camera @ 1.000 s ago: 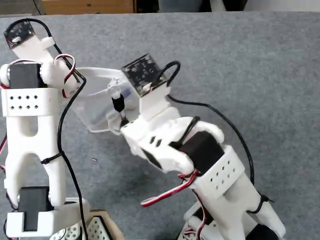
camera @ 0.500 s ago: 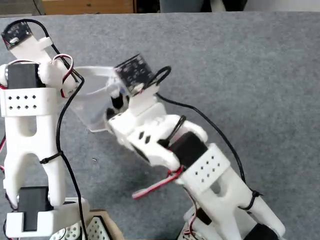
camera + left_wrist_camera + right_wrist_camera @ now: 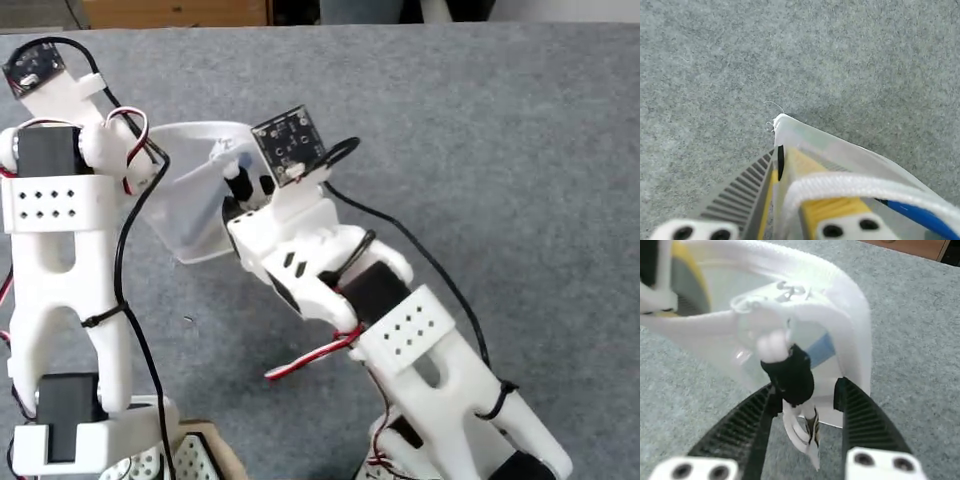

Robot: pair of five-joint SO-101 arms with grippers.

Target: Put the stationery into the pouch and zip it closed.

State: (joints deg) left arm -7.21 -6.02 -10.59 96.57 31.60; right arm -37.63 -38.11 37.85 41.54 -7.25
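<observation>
The right hand (image 3: 807, 387) has its ribbed black fingers (image 3: 845, 395) parted. A black-and-white marker (image 3: 790, 377) stands between them. It lies against one finger, and a gap shows on the side of the other. The marker's white tip points into the mouth of the translucent white zip pouch (image 3: 850, 315), which gapes open just beyond the fingertips. A blue item (image 3: 820, 347) shows through the pouch wall.

In the high view the right hand (image 3: 240, 195) hangs over the pouch (image 3: 190, 215), near the left hand (image 3: 150, 165) at the pouch's far edge. The left hand (image 3: 777, 160) is clamped on a corner of the pouch (image 3: 805, 135), holding it up off the grey felt-like surface (image 3: 500, 150).
</observation>
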